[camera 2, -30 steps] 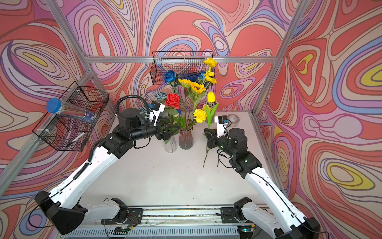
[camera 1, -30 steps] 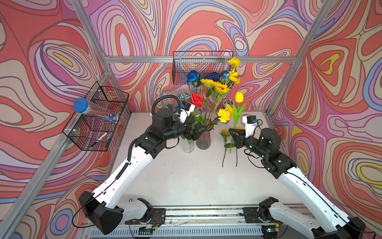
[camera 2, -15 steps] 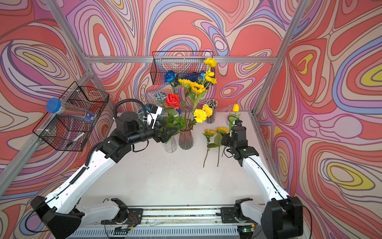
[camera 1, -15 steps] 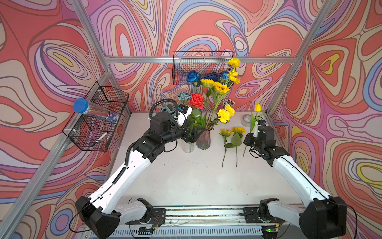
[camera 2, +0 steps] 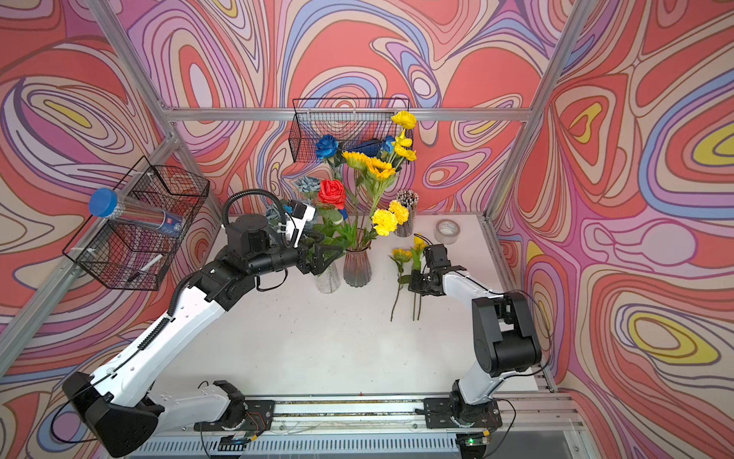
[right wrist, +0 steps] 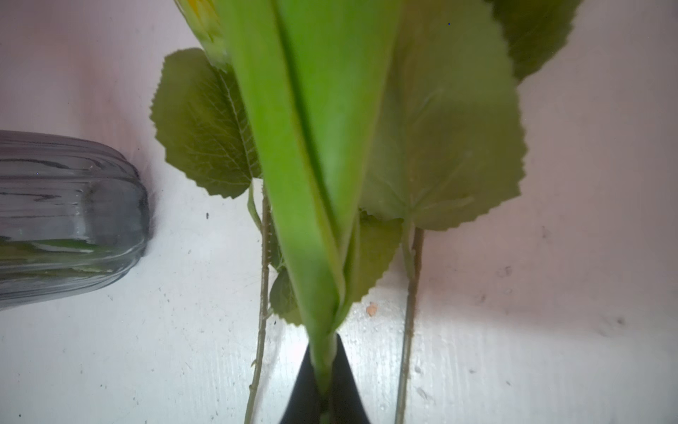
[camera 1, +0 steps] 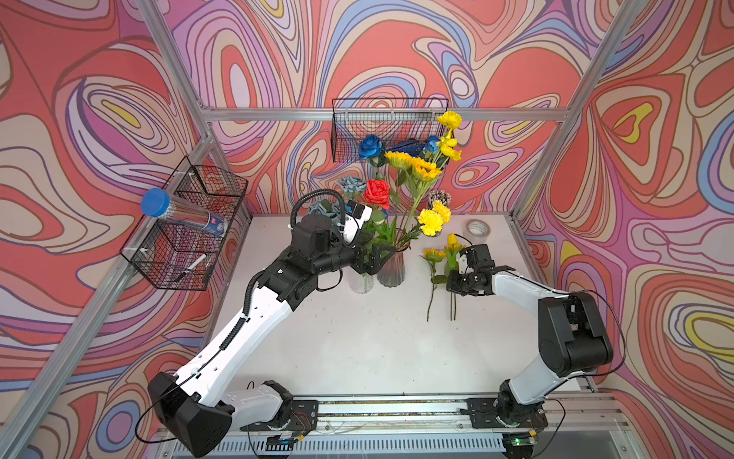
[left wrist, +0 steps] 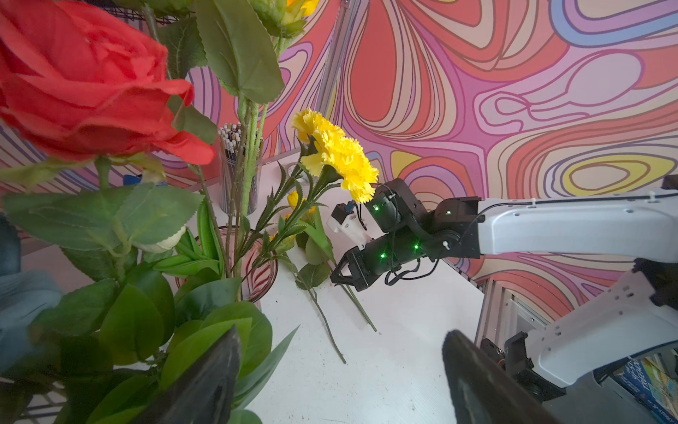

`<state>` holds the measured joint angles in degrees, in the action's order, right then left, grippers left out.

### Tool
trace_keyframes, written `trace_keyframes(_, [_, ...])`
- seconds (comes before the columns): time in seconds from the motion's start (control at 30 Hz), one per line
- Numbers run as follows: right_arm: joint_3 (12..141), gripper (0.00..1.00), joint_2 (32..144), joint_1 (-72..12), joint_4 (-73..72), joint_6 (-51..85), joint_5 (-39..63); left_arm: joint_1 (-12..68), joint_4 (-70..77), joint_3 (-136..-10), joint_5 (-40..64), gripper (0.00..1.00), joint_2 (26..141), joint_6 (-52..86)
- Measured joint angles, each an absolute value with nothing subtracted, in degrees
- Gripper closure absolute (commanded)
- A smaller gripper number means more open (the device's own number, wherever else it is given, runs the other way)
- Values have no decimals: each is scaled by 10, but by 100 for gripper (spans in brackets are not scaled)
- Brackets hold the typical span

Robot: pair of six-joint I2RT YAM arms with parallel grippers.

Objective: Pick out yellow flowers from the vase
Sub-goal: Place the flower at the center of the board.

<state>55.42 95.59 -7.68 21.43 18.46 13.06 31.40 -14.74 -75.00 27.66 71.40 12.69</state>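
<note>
Moved: your right arm has carried the yellow tulip [camera 1: 452, 239] away from the vase [camera 1: 391, 270] and down low over the tabletop [camera 1: 357, 349]; your left arm has barely shifted
Right tool [right wrist: 324, 352]: pinched tight on the tulip's green stem, low on it; the long leaf and the bloom point toward the back wall
Left tool [camera 1: 375, 258]: jaws spread wide with nothing between them; it sits among the leaves at the vase's neck
Tulip position: over the picked sunflowers [camera 1: 433, 254], on the right arm's side of the vase; you cannot tell whether it touches them or the tabletop
Picked sunflowers: lying flat on the tabletop, stems toward the front rail; only one head shows clearly beside the tulip
In the vase: standing sunflowers [camera 1: 413, 165] and yellow carnations [camera 1: 433, 216], upright among the red rose [camera 1: 377, 192] and a blue rose [camera 1: 370, 145]
</note>
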Motion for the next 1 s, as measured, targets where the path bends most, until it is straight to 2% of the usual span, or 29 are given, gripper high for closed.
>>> trace_keyframes(0.23, [566,100,973,-77,223,182,140,314,-148,-759,288,13,726,127])
trace_keyframes(0.37, [567,86,973,-77,225,182,143,314,-148,-761,292,13,727,127])
trace_keyframes(0.73, [567,75,968,-77,232,181,142,314,-147,-766,303,14,735,136])
trace_keyframes(1.0, [557,64,880,-77,225,184,137,314,-109,-772,306,14,763,147])
